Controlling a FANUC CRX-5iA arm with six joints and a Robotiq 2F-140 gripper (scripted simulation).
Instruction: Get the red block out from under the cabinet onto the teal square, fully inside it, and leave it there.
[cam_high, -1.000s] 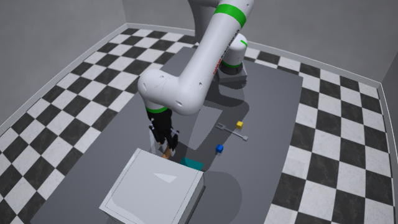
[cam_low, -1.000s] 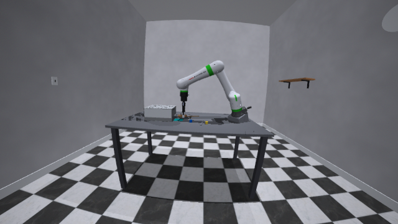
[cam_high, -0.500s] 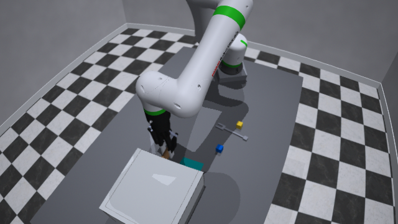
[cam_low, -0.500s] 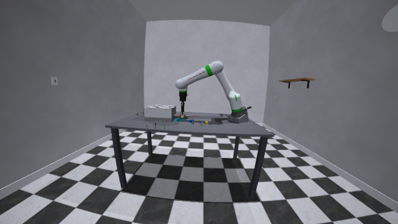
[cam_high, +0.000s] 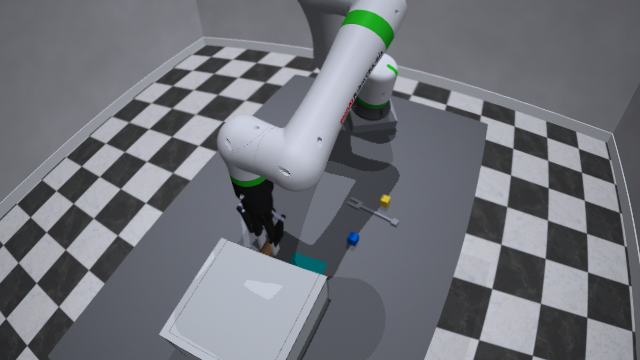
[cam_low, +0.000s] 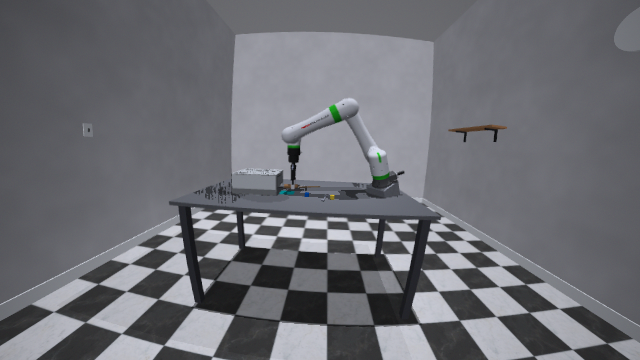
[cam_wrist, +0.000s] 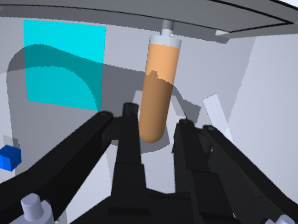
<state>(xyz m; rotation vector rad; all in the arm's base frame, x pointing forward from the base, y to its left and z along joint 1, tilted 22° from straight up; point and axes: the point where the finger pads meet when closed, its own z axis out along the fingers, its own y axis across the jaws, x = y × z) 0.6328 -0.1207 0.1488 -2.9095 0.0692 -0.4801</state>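
Observation:
My gripper stands at the front edge of the white cabinet, pointing down, and is shut on the orange wooden handle of a long tool. In the wrist view my gripper holds the handle's near end, and the tool's grey metal shaft runs under the cabinet's edge. The teal square lies on the table just right of the gripper, partly hidden by the cabinet; it also shows in the wrist view. The red block is not visible in any view.
A blue block lies right of the teal square, also seen in the wrist view. A yellow block and a grey forked tool lie further right. A pale flat strip lies beside the handle.

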